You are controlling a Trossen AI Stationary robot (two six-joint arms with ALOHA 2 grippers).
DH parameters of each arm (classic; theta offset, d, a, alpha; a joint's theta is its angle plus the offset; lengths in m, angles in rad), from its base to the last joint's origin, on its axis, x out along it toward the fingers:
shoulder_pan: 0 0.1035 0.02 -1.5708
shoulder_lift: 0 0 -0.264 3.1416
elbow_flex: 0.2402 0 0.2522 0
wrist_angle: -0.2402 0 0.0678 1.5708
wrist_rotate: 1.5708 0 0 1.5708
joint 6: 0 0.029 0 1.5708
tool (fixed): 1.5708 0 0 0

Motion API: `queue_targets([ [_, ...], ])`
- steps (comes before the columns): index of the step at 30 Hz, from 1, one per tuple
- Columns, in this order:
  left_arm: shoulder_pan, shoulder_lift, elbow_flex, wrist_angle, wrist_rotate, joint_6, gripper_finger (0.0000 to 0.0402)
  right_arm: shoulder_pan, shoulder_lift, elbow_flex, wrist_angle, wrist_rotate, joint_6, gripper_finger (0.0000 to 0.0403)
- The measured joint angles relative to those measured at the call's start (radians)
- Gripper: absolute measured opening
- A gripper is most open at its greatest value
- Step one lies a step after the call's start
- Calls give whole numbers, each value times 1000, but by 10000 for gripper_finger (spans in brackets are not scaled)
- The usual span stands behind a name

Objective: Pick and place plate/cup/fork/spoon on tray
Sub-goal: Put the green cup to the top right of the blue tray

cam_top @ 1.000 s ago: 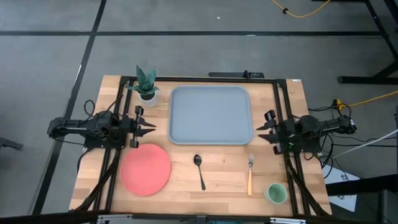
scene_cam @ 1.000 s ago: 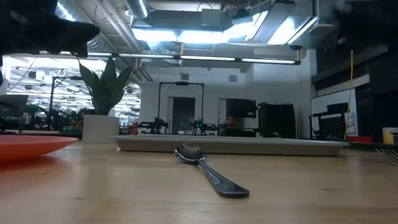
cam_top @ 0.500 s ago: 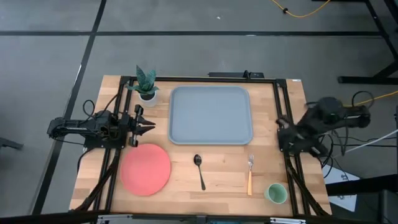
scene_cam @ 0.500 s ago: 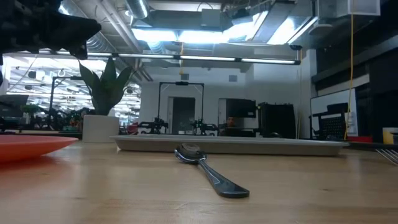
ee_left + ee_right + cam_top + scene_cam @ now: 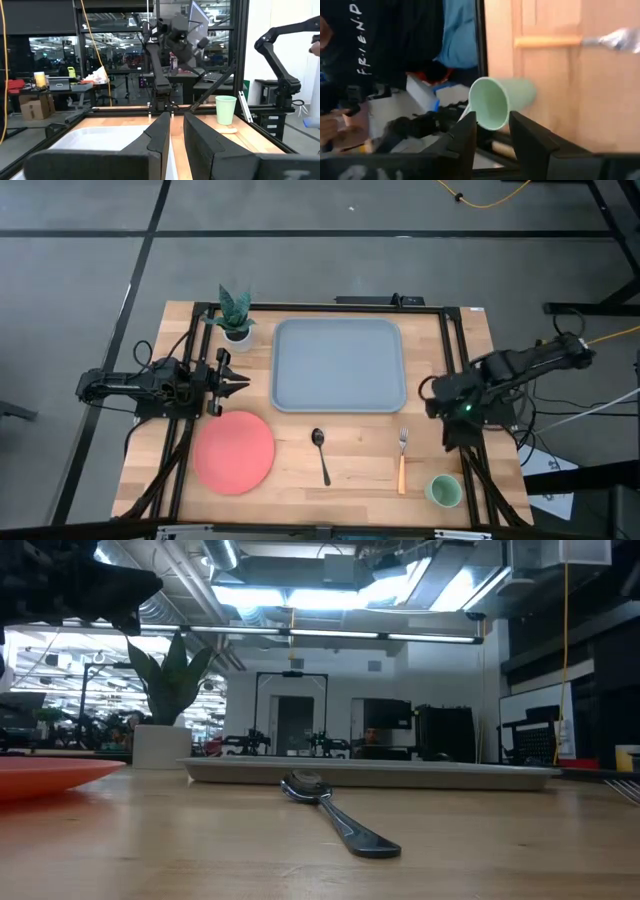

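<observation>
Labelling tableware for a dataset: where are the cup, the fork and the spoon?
cup (image 5: 443,491), high view, on its open mouth.
fork (image 5: 401,470), high view, on its orange handle.
spoon (image 5: 318,437), high view, on its bowl.
</observation>
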Motion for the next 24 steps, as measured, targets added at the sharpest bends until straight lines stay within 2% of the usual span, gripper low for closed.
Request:
queue_targets([
  [3, 0, 0, 0, 0, 0, 0, 49, 91, 35, 0, 37, 23, 122, 122],
  [6, 0, 0, 0, 0, 0, 0, 49, 198, 56, 0, 72, 96, 248, 122],
  [13, 0, 0, 0, 1, 0, 0, 49, 493, 85, 0, 77, 421, 434, 122],
  [18, 0, 0, 0, 3, 0, 0, 49, 617, 127, 0, 77, 617, 515, 122],
  [20, 0, 0, 0, 3, 0, 0, 49, 648, 158, 0, 77, 656, 519, 122],
  [24, 0, 0, 0, 3, 0, 0, 49, 689, 237, 0, 77, 645, 515, 122],
])
